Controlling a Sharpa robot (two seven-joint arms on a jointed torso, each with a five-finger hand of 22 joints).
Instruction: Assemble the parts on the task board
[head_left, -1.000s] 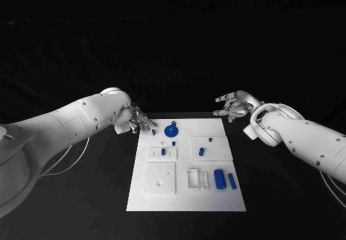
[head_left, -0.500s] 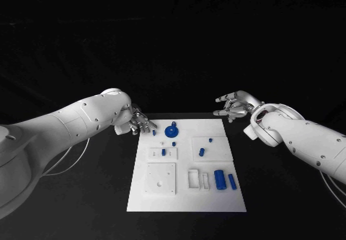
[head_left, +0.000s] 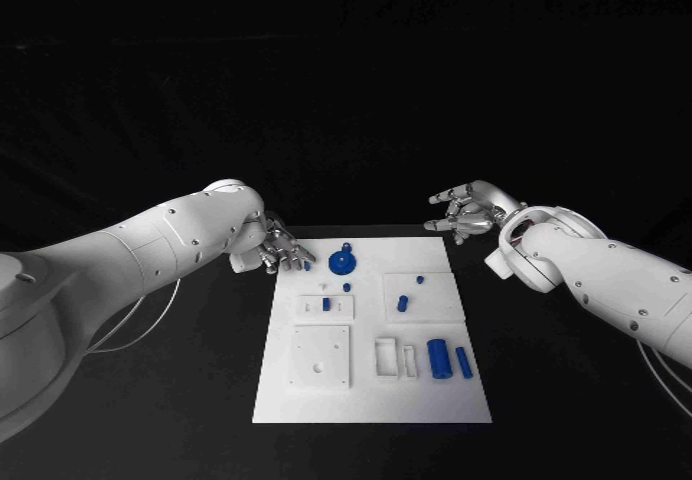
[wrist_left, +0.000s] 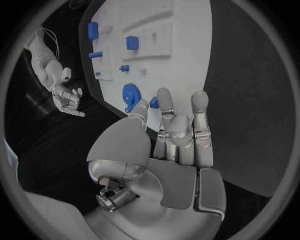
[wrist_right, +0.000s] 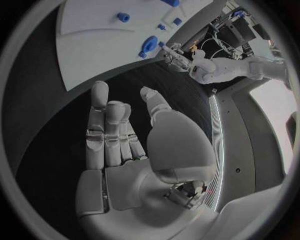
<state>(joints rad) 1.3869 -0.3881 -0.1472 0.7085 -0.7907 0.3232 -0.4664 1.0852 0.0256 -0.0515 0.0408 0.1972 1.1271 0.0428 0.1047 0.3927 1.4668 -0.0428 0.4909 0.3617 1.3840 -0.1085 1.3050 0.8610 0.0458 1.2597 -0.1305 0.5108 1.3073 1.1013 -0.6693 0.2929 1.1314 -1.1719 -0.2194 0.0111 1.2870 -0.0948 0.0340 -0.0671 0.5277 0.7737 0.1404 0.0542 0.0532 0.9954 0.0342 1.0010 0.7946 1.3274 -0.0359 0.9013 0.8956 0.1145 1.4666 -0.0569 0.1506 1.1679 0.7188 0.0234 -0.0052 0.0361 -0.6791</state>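
Setting: robotics lab or test cell. A black tabletop (head_left: 159, 400) is lying under dark drapery that is closing off the background. A white task board (head_left: 372, 390) is sitting at centre, carrying small blue parts (head_left: 438, 360). Bundled cables and equipment (wrist_right: 232, 25) are showing beyond the table's edge.

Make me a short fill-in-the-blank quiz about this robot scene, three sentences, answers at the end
1. The task board lying on the black table is coloured ____.
2. The hand nearest the round blue part is the robot's ____ hand.
3. The right hand hovers past the board's far corner with its fingers apart, holding ____.

Answers: white; left; nothing
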